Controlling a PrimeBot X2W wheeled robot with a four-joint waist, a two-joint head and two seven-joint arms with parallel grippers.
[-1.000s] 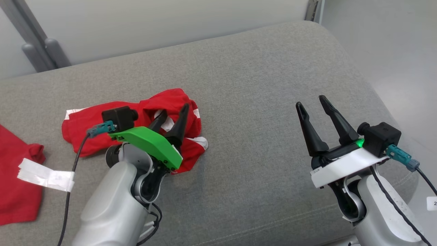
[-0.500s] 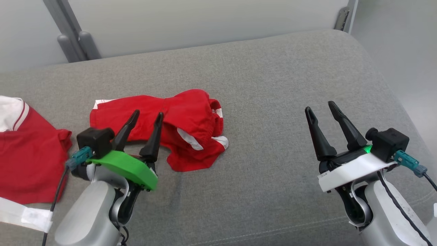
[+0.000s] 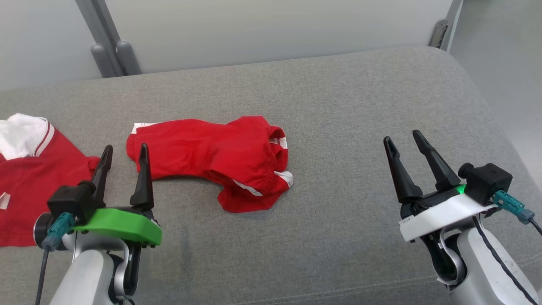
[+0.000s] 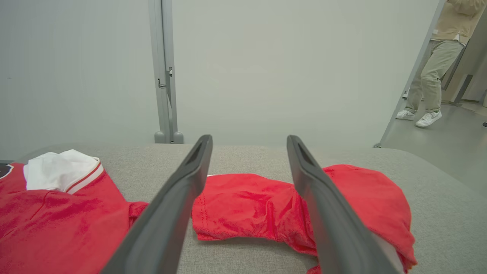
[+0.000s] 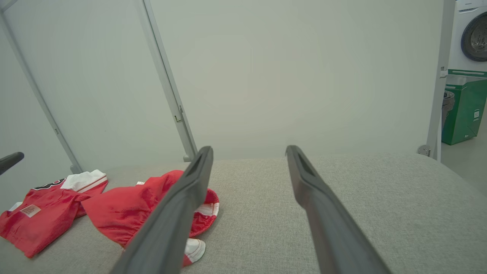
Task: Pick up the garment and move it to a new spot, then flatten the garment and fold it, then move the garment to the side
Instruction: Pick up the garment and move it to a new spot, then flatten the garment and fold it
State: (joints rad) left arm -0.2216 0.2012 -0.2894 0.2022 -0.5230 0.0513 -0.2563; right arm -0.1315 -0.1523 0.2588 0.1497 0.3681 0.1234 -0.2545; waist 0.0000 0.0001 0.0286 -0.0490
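The red shorts [image 3: 211, 163] are lying bunched on the grey cushion [image 3: 338, 93], waistband turned toward 3 o'clock. They are probably sitting there to be flattened and folded. A red shirt [image 3: 29, 186] is lying apart at their 9 o'clock. The left gripper [image 3: 125, 148] is hovering between shirt and shorts, near the shorts' 9 o'clock end, fingers spread wide, holding nothing and pointing toward 12. The right gripper [image 3: 401, 136] is hanging well apart at their 3 o'clock, likewise wide and empty.
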